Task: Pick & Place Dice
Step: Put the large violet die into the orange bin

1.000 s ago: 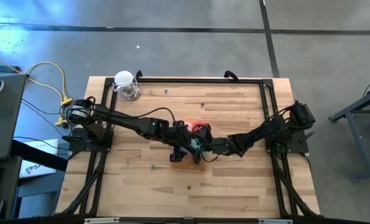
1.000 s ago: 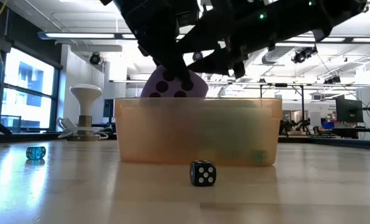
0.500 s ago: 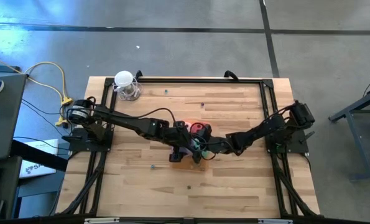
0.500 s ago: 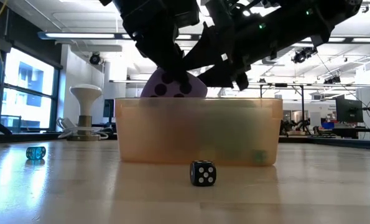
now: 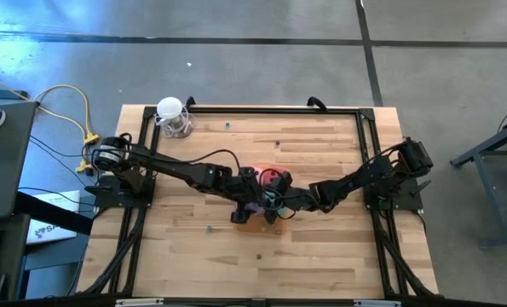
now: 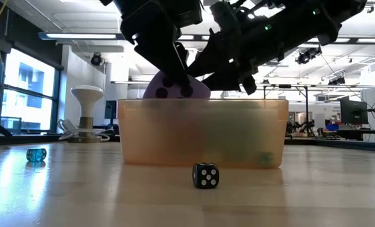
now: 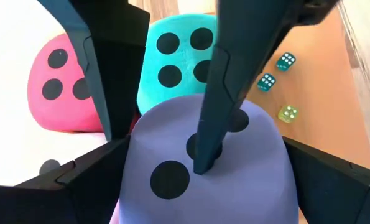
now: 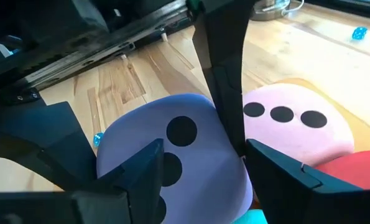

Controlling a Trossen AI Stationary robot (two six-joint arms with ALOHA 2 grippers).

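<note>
Both arms meet over the orange tray (image 6: 200,132), which sits near the middle of the surface (image 5: 321,247), a little toward the front edge. The left gripper (image 7: 166,134) has its fingers spread wide around the purple die (image 7: 203,168), one finger (image 7: 231,81) on each side of it; whether they press on it cannot be told. The right gripper (image 8: 225,152) reaches in from the other side with its fingers at the same purple die (image 8: 172,155), partly apart, one finger (image 8: 225,68) lying across that die's face; whether it clamps the die cannot be told either. In the low view the purple die (image 6: 176,88) shows above the tray's rim, under the dark arms. The teal die (image 7: 181,56) lies just behind the purple one, with the pink die (image 7: 60,84) beside it, and a corner of the red die (image 8: 349,171) shows below the pink one. Three tiny dice lie on the tray floor (image 7: 278,81). A small black die (image 6: 206,175) stands on the surface just in front of the tray, and a small blue die (image 6: 36,154) lies well off toward the left edge. A white stand (image 5: 173,115) sits at the back left corner.
</note>
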